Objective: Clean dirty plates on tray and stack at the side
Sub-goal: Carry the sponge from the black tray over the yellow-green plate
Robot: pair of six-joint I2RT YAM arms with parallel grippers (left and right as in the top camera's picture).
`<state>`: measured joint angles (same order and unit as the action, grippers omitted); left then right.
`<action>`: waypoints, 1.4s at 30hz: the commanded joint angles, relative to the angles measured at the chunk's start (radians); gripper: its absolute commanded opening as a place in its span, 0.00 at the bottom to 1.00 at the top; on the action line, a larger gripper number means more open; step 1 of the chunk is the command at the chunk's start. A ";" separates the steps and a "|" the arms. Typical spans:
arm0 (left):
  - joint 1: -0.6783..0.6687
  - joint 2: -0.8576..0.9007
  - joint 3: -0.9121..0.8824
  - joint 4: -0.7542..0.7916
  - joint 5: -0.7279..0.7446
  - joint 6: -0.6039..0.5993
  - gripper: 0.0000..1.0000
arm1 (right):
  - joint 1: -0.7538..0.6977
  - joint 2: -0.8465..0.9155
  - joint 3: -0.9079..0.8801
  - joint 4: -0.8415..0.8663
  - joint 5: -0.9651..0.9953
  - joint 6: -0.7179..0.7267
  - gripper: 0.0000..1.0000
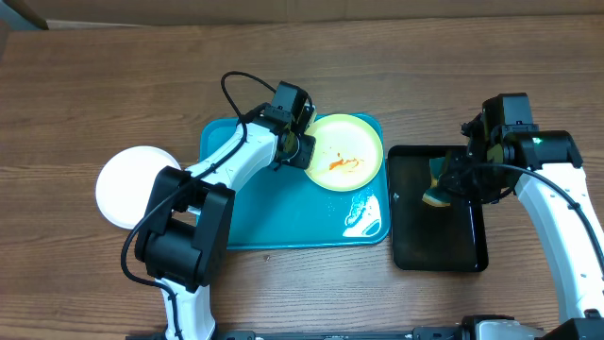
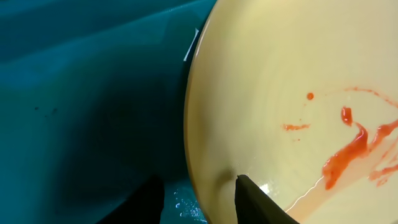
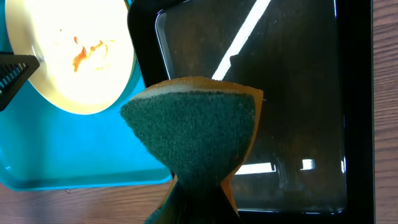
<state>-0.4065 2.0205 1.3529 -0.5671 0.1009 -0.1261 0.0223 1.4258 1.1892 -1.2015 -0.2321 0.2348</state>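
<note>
A white plate (image 1: 132, 186) lies on the bench toward its left edge. The left arm (image 1: 222, 165) reaches from the near edge across the blue tray (image 1: 274, 217). Its jaws straddle the left rim of the sauce-smeared yellow-green plate (image 1: 346, 151), which lies on the tray's far right part; whether they pinch it, I cannot tell. Toward the right edge, the right arm (image 1: 557, 203) bends leftward over the black tray (image 1: 462, 250), jaws clenched on a green sponge (image 3: 193, 137).
</note>
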 commanded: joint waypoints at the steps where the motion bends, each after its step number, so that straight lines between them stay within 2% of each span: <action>1: -0.007 0.020 -0.011 0.002 -0.008 -0.009 0.37 | 0.006 -0.008 -0.001 0.000 -0.006 -0.007 0.04; 4: -0.007 0.020 -0.031 0.004 -0.008 -0.009 0.35 | 0.006 -0.008 -0.001 -0.003 -0.006 -0.007 0.04; 8: -0.006 0.020 -0.060 0.005 -0.010 -0.009 0.21 | 0.006 -0.008 -0.001 -0.002 -0.006 -0.007 0.04; 11: -0.006 0.020 -0.060 -0.009 -0.024 -0.009 0.04 | 0.006 -0.008 -0.001 -0.002 -0.006 -0.007 0.04; 16: -0.002 0.020 -0.060 -0.082 -0.031 -0.010 0.04 | 0.006 -0.008 -0.001 -0.004 -0.006 -0.008 0.04; 21: 0.032 0.020 -0.060 -0.247 -0.033 -0.059 0.04 | 0.006 -0.008 -0.001 -0.005 -0.007 -0.008 0.04; 25: 0.053 0.020 -0.060 -0.347 0.031 -0.112 0.04 | 0.034 -0.008 -0.001 0.006 -0.091 -0.129 0.04; 29: 0.048 0.020 -0.060 -0.378 0.155 -0.114 0.04 | 0.124 -0.008 -0.001 0.048 -0.111 -0.130 0.04; 34: 0.032 0.020 -0.060 -0.375 0.158 -0.125 0.04 | 0.301 0.028 -0.001 0.175 -0.110 -0.119 0.04; 42: 0.031 0.020 -0.060 -0.376 0.152 -0.126 0.04 | 0.531 0.218 -0.001 0.375 -0.102 0.087 0.04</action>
<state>-0.3679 1.9991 1.3151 -0.9436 0.2672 -0.2348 0.4854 1.5761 1.1892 -0.8642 -0.3252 0.2211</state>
